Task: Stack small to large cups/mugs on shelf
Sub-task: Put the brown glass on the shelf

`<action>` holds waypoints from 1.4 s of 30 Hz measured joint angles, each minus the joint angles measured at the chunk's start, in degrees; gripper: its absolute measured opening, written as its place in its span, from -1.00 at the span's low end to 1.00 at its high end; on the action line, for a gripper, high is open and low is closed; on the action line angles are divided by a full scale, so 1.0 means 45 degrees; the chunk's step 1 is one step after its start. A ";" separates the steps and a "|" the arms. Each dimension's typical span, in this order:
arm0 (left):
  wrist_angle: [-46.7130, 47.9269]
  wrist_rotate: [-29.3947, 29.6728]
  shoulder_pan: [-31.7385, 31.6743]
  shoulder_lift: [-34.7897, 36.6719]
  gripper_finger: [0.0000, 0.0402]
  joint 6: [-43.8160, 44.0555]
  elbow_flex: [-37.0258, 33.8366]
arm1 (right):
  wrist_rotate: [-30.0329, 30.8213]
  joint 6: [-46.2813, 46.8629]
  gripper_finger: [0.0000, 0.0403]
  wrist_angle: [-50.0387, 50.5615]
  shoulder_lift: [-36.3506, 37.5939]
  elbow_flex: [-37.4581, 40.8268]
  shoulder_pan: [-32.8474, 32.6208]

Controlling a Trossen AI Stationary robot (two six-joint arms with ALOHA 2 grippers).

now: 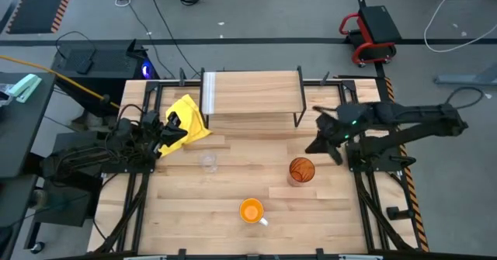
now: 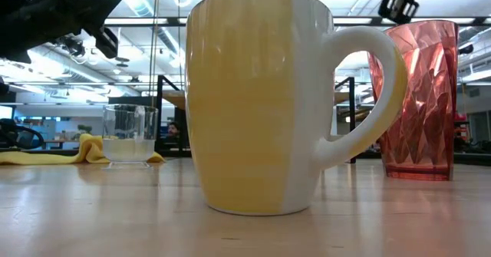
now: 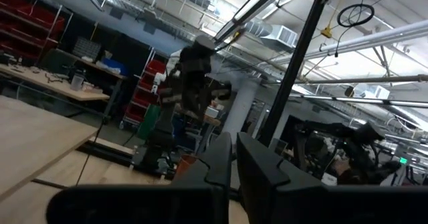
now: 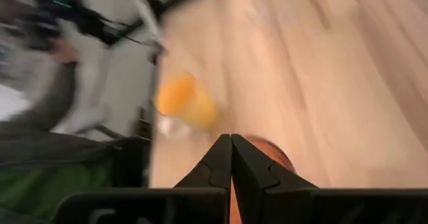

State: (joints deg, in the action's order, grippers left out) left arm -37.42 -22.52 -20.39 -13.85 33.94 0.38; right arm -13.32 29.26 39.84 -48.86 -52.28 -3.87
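Nothing stacked yet. Our right gripper point(image 1: 318, 146), fingers pressed together, empty, hovers at twelve o'clock from tumbler point(image 1: 302, 169). We should spread jaws before descending. Glass cup point(image 1: 208, 162), mug point(image 1: 251, 211) on tabletop; shelf point(image 1: 252, 91) bare. Left gripper point(image 1: 167, 130) pinched together.

Pretty clearly a robotics lab or workshop, not anyone's home. The wooden worktop point(image 1: 233, 202) sits on a black metal frame over a bare grey concrete floor point(image 1: 256, 12) with cables point(image 1: 155, 15) trailing across it. Past the worktop's far edge there are red parts bins on racks point(image 3: 30, 17), a cluttered workbench point(image 3: 50, 80), and exposed ducts point(image 3: 281, 33) and pipes under an open ceiling with strip lights. Another robot arm point(image 3: 190, 83) stands further back.
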 joint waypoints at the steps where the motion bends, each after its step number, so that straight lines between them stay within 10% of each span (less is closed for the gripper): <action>1: 0.0010 -0.0004 -0.0002 0.0000 -0.86 0.0003 0.0000 | 0.0505 0.0346 -0.93 0.0395 -0.0285 -0.0189 -0.0281; 17: 0.1379 -0.0039 0.0841 -0.0005 -0.82 0.0070 0.0000 | 0.5558 0.6349 -0.93 0.3086 -0.1307 -0.1441 -0.6080; 42: 0.1961 0.0005 0.1527 0.0000 -0.88 -0.0799 0.0000 | 0.6309 0.9241 -0.88 0.6849 -0.1326 -0.1441 -0.4811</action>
State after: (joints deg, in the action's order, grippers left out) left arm -28.59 -22.50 -13.52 -13.85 30.35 0.38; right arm 15.07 70.85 70.66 -54.83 -58.76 -25.52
